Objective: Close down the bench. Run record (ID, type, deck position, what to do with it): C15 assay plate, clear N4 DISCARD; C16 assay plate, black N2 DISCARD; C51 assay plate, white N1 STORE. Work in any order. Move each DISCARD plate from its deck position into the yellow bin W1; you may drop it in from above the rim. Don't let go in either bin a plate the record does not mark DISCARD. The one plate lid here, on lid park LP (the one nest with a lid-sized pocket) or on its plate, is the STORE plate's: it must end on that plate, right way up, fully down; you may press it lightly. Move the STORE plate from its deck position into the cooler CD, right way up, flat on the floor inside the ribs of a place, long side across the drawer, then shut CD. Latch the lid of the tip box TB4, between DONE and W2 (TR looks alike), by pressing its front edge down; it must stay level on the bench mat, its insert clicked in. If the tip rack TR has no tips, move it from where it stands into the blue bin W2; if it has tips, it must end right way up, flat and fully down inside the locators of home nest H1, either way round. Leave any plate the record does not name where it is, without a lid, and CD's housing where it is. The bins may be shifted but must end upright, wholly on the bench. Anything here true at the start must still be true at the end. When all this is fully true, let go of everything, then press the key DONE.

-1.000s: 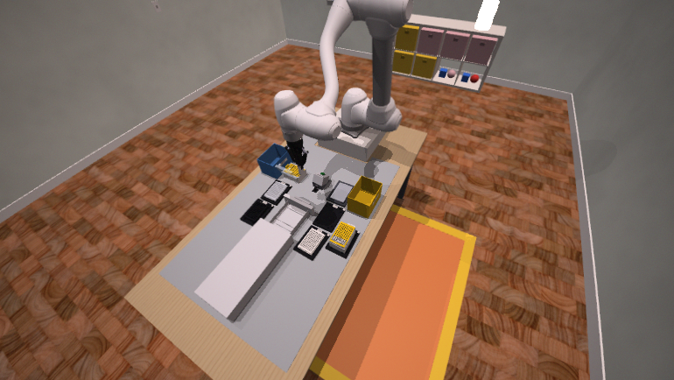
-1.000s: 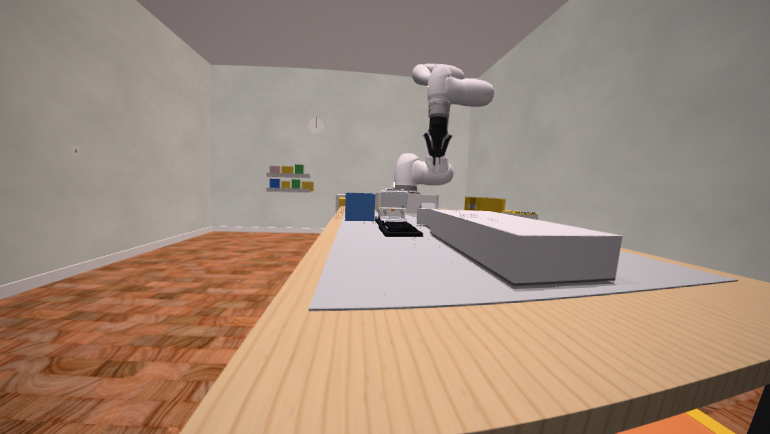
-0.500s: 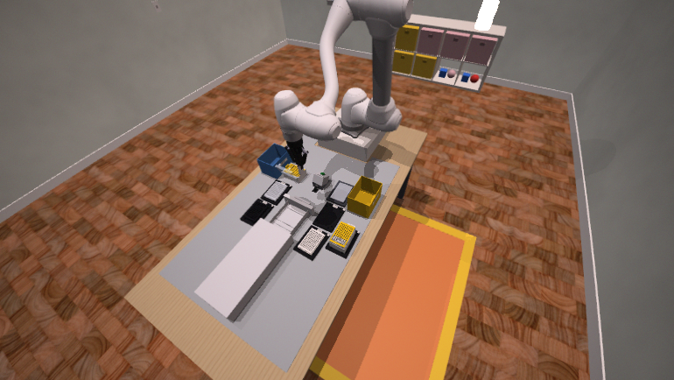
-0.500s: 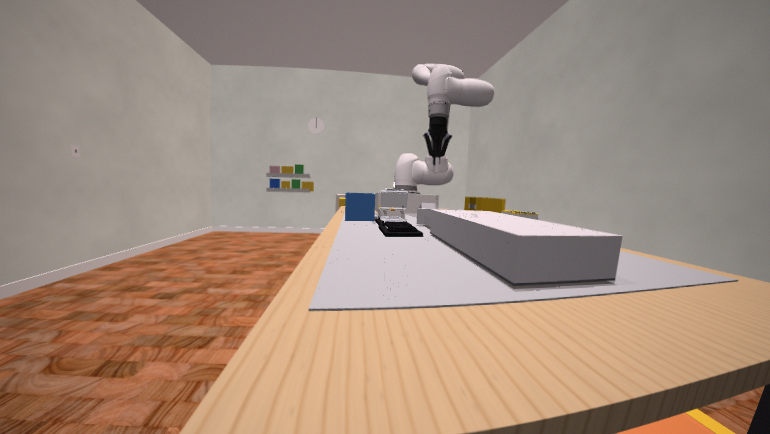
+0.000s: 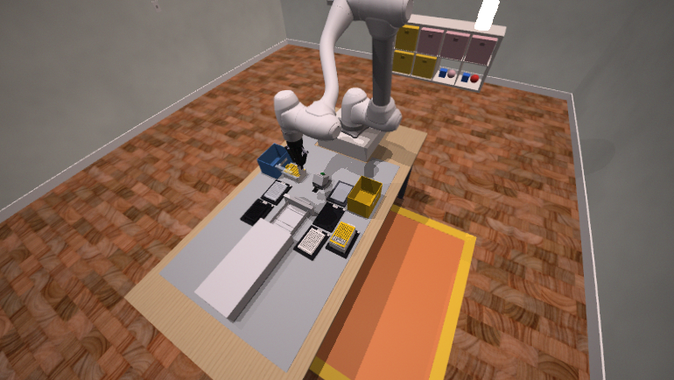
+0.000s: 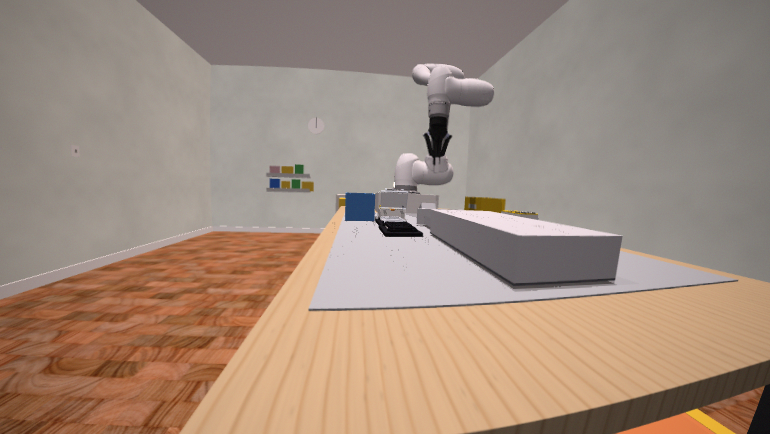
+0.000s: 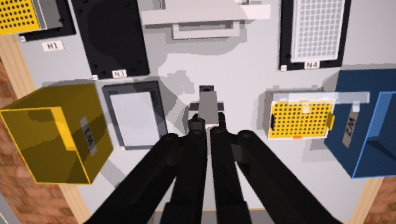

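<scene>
My gripper (image 5: 301, 166) (image 6: 436, 157) (image 7: 209, 103) is shut and empty, high above the back of the mat, near the DONE key (image 5: 320, 179) and the yellow tip box TB4 (image 5: 291, 171) (image 7: 300, 120). The clear plate (image 5: 276, 190) (image 7: 317, 30) sits on N4. The black plate (image 5: 256, 210) sits on N2, the white plate (image 5: 311, 239) on N1. The plate lid (image 5: 340, 191) (image 7: 137, 119) lies on the lid park. The yellow tip rack TR (image 5: 342, 234) (image 7: 17, 14) stands at nest H1. The yellow bin W1 (image 5: 364, 194) (image 7: 55, 130) and the blue bin W2 (image 5: 272, 159) (image 7: 370, 125) stand upright.
The cooler CD's long white housing (image 5: 245, 266) (image 6: 517, 237) lies along the mat, its drawer (image 5: 289, 218) (image 7: 202, 19) pulled out with the handle toward the back. Nest N3 (image 5: 328, 217) (image 7: 117, 40) is bare. The arm's base (image 5: 351, 141) stands at the bench's back edge.
</scene>
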